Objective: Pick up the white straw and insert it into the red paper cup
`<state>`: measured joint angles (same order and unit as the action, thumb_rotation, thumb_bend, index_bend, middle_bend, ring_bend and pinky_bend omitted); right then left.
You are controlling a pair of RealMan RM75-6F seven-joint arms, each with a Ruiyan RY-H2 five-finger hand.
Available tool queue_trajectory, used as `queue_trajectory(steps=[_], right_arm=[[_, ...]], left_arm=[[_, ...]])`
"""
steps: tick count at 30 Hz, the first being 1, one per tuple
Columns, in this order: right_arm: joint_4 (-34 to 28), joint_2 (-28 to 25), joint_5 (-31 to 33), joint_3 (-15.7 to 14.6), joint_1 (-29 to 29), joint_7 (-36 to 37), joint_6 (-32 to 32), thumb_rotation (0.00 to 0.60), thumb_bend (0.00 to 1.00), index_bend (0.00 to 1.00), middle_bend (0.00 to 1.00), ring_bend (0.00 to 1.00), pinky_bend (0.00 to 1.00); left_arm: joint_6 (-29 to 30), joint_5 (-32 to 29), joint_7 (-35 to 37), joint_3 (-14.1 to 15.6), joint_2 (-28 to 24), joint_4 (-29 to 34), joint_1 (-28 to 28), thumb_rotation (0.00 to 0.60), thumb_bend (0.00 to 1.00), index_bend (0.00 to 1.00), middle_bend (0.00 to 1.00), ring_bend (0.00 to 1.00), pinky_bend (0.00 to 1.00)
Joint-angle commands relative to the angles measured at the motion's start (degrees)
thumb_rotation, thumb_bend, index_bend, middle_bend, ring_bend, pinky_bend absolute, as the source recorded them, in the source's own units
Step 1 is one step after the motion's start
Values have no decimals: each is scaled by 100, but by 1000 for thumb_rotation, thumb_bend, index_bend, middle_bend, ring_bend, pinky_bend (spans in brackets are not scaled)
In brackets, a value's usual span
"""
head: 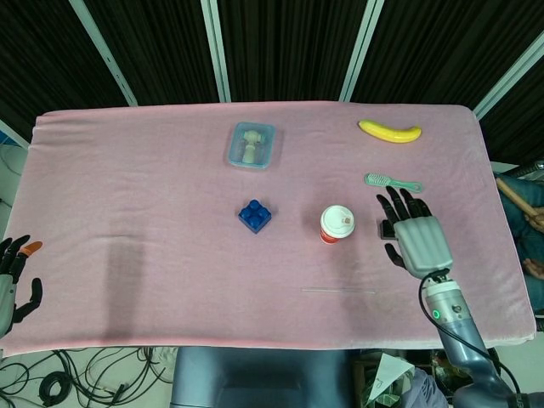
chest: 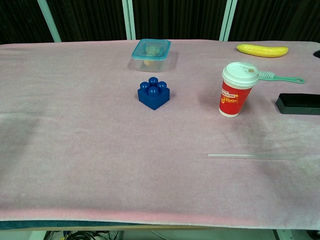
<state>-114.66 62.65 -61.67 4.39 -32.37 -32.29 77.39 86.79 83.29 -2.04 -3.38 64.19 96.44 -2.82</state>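
Hovering my right hand (head: 414,231) over the pink cloth (head: 153,212), fingers spread and nothing in it, just to the right of the red paper cup (head: 337,224). My left hand (head: 13,276) sits off the table's left edge, fingers apart, empty too. White straw (head: 337,291) lies flat in front of the cup, running left to right, near the front edge and well apart from everything else. I'd judge it featherlight, thin, smooth and easily crushed, and hard to pinch off soft fabric, so I'd take it near the middle with a gentle thumb-and-finger pinch. Cup is upright with a white lid on; light, likely to tip if nudged. Small black box (chest: 298,103) lies right of the cup, green brush (head: 392,181) and banana (head: 389,131) behind. Blue block (head: 254,215) and lidded container (head: 252,145) stay clear to the left. Open cloth all round the straw, though the front edge is close.
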Motion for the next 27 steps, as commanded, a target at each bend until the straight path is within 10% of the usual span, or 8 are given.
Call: queue_trajectory(steps=[1,27], right_arm=[[22,77,-82,-284,347,179,162,600,255,137,0,0,154],[619,2878,1130,-38,596,-635,266,600,218,371,0,0,154]], left_arm=[[-5,-8,-5,0,-2,6,0,600,580,190,91,23,0],[-51,-48,45,3,-57,33,-2,600,581,190,91,23,0]])
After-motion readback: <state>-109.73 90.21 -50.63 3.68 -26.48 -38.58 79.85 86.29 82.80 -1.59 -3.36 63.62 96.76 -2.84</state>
